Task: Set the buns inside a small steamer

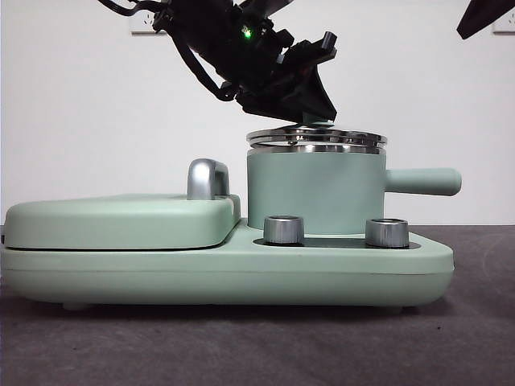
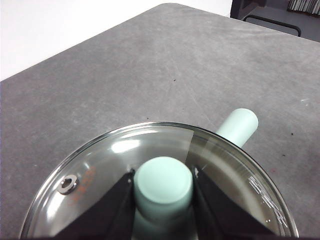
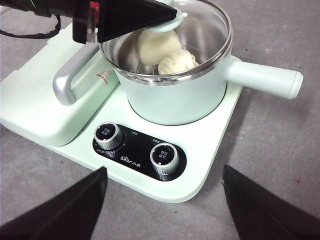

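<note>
The small steamer [image 1: 314, 193] stands on the right of the mint-green cooker base, its side handle [image 1: 422, 181] pointing right. Its glass lid [image 1: 315, 137] sits level at the pot's steel rim with a thin gap showing. My left gripper [image 1: 310, 119] comes down from above and is shut on the lid's green knob [image 2: 163, 187]. In the right wrist view the two buns lie inside the pot [image 3: 175, 100]: the smooth off-white one [image 3: 152, 42] behind, the swirled cream one [image 3: 176, 62] in front. My right gripper [image 3: 163, 168] is open and empty, high above the cooker's front.
The flat griddle lid [image 1: 121, 221] with its chrome handle [image 1: 207, 178] covers the base's left half. Two steel dials [image 1: 283, 229] [image 1: 387, 232] stand on the base's front. The cooker rests on a grey table [image 1: 257, 346]. A black arm tip [image 1: 487, 16] shows at the top right.
</note>
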You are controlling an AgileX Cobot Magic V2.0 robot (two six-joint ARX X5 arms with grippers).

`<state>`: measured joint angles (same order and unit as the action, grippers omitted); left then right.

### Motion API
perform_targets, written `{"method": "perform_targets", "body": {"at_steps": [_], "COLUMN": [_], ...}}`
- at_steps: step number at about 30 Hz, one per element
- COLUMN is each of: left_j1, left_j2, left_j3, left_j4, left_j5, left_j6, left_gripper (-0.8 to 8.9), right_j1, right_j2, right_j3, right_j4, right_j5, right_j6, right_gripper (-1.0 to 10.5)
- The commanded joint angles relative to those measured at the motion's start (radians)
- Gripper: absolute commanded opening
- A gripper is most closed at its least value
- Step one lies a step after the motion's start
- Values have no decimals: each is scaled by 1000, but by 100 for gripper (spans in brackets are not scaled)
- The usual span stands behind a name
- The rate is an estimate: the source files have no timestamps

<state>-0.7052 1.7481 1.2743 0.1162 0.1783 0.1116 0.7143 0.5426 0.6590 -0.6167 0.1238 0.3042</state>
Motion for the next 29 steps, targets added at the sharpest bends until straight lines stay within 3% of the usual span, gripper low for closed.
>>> {"method": "perform_targets", "body": {"at_steps": [1,16,29], "left_j1": [-7,24,23], "left_j2": [2,7,7], "left_j3": [27,27,27], "left_j4": [33,18,32], "left_j5": [4,4,70], "left_j6": [3,3,-23], "left_gripper": [11,11,11], "right_j1": [10,10,10], "right_j2": [4,4,4], "right_j3": [3,3,3], "right_j4": [9,9,9], "right_j5": [1,1,1], "right_j6": [11,29,29], "right_gripper": [364,364,364]}}
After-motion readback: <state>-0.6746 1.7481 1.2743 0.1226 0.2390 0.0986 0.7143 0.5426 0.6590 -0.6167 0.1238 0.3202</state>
